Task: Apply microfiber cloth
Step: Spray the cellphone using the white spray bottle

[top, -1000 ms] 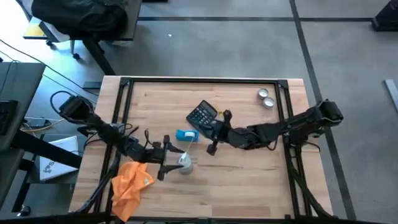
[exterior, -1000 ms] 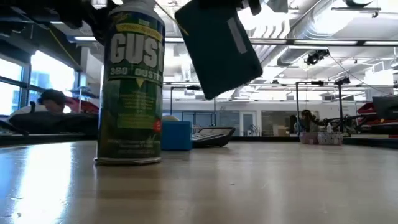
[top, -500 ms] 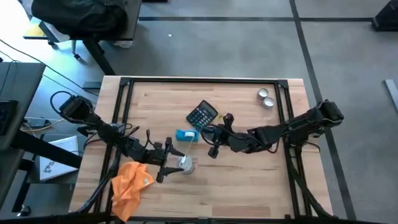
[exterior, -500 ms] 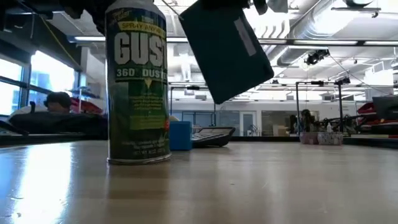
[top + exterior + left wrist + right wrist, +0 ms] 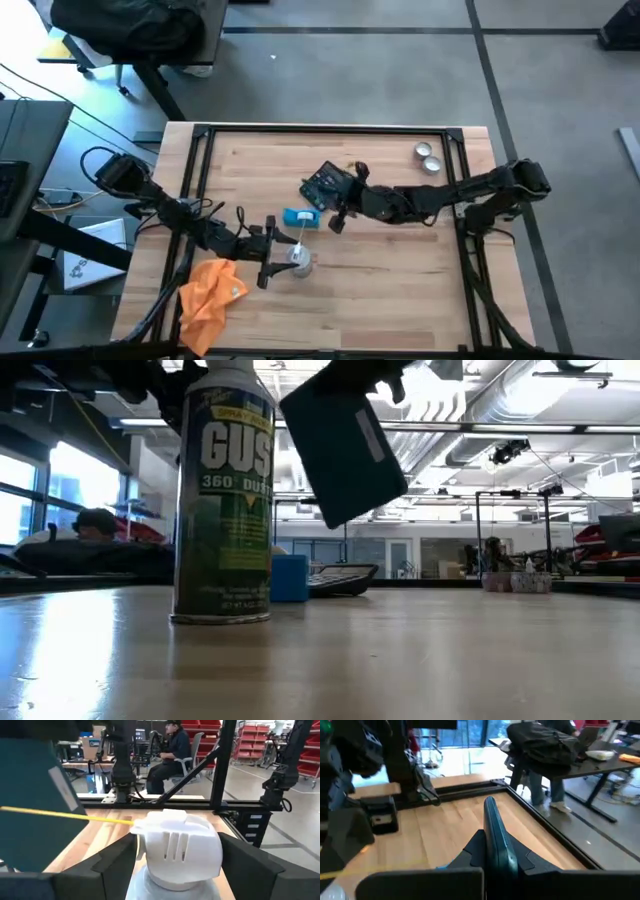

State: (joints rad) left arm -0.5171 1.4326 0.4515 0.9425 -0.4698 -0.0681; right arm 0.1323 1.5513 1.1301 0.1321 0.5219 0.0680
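While the left gripper [image 5: 283,256] clamps the spray can [image 5: 298,261], the right gripper [image 5: 340,193] apparently grips a flat teal object [image 5: 324,184]; microfiber cloth [image 5: 211,291] lies apart.

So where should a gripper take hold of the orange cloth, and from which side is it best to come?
Probably from straight above. The microfiber cloth lies crumpled at the table's near left corner, so its raised folds near the middle offer something to pinch. The left gripper, nearest to it, is shut on the spray can; the right gripper holds a flat teal object.
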